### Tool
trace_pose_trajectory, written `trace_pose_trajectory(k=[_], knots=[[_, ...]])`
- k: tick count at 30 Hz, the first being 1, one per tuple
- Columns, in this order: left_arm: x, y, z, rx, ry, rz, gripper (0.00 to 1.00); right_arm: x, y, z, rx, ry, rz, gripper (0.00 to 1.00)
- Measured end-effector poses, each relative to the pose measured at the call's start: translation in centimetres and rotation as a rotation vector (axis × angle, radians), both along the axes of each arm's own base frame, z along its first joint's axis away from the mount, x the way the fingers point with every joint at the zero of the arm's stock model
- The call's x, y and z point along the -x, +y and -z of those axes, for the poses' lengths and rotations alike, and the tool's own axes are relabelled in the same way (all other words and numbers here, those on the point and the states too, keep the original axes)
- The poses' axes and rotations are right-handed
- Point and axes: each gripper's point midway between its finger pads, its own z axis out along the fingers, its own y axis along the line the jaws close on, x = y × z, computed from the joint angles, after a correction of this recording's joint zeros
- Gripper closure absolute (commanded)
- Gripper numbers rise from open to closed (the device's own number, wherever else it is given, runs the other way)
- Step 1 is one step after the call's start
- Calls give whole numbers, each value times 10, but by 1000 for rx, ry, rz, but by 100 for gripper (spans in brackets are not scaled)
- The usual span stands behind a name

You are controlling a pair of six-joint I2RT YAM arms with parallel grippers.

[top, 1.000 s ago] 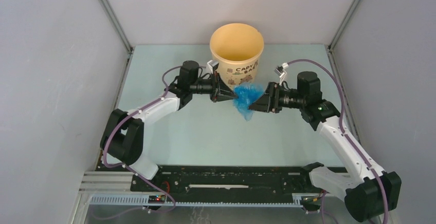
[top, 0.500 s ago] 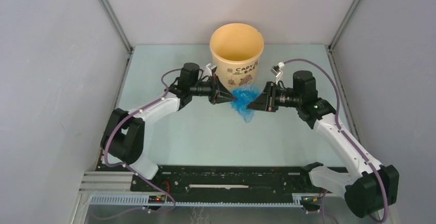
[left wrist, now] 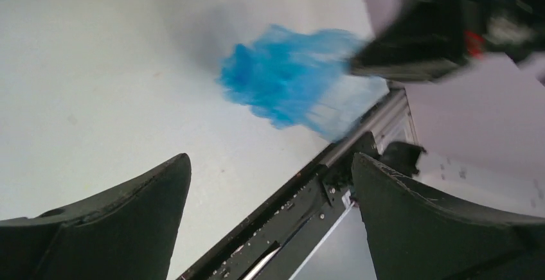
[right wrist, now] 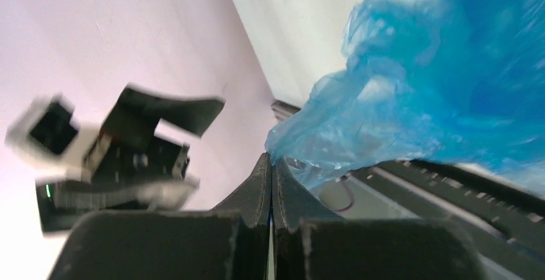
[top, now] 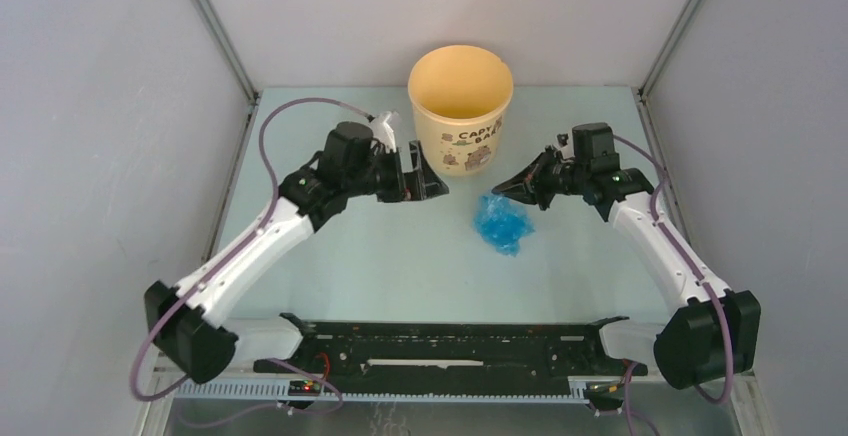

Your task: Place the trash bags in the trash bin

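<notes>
Lifting the crumpled, translucent light-blue plastic film bag (top: pixel 503 222) over the rim looks like the step in hand, and it seems to fall to both grippers. The right one's fingers are pressed together, and a tapered corner of film runs right into their tips, so it appears to pinch that corner, though the hold is thin. The left gripper (left wrist: pixel 270 161) has its fingers spread wide with nothing between them and stands just beside the near-left wall of the round pale yellow-tan bucket with dark lettering (top: pixel 440 138). The bag sags low over the pale green table (top: pixel 380 246) in front of the bucket, slightly to its right, nearer the right arm. Whether it rests on the surface I cannot tell. With only a corner held, most of the film will probably trail below. So the lift should go high enough for the hanging bulk to clear the rim, travel slowly so the glossy film does not slip, and open only over the middle of the mouth. The left arm should avoid nudging the light bucket.
</notes>
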Motion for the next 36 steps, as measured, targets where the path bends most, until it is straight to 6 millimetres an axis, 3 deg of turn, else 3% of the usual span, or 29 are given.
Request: trace_pose_trajectory(k=[4, 7, 9, 11, 14, 16, 18, 21, 26, 31, 36], knots=[[41, -29, -45, 38, -228, 170, 0, 10, 16, 1, -59, 179, 57, 100], [58, -46, -50, 31, -306, 260, 5, 13, 25, -3, -92, 244, 79, 100], [55, -49, -43, 6, -307, 252, 9, 12, 27, -7, -111, 234, 69, 100], [44, -44, -38, -3, -290, 204, 6, 9, 28, -16, -143, 177, 18, 100], [23, -23, -34, 32, -276, 89, 0, 5, 24, -23, -162, 34, -101, 100], [13, -2, -26, 46, -249, 4, 0, 10, 20, -22, -150, -61, -188, 100], [9, 8, -22, 51, -230, -30, 0, 18, 18, -24, -144, -160, -277, 100], [13, -3, -19, 82, -199, 18, 0, 35, 20, -34, -175, -296, -399, 100], [15, -24, 8, 99, -98, 103, 0, 55, 21, -50, -220, -471, -529, 100], [20, -41, 34, 108, 4, 171, 9, 63, 26, -50, -248, -550, -619, 100], [31, -49, 43, 118, 49, 229, 4, 65, 29, -51, -252, -576, -644, 100]])
